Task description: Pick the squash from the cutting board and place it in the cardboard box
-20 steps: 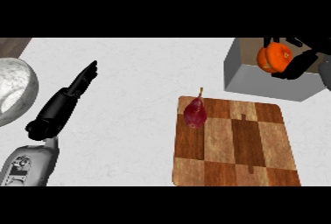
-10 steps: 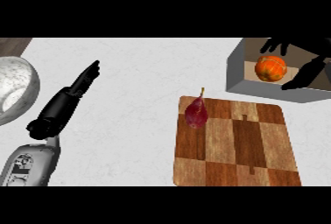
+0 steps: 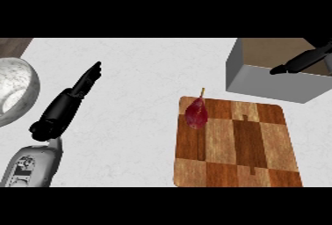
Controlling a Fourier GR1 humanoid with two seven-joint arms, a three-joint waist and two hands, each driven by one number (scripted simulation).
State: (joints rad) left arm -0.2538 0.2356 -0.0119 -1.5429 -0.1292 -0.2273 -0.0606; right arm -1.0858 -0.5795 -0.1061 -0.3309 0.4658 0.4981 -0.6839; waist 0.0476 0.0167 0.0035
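The cardboard box (image 3: 272,85) stands at the far right, grey walls outside and brown inside. My right hand (image 3: 303,59) reaches over its rim from the right edge, fingers straight and open, holding nothing. No orange squash shows; the part of the box's inside that I see is bare, and the near wall hides the rest. The wooden cutting board (image 3: 246,149) lies in front of the box. My left hand (image 3: 68,103) rests open at the left, fingers pointing away.
A dark red, pointed vegetable (image 3: 196,113) with a thin stem lies on the board's far left corner. A speckled white bowl (image 3: 13,88) sits at the left edge beside my left forearm. White counter spreads between the left hand and the board.
The orange squash was in my right hand over the box, then lay inside it as the fingers opened; now it is out of sight and the hand has drawn back to the right.
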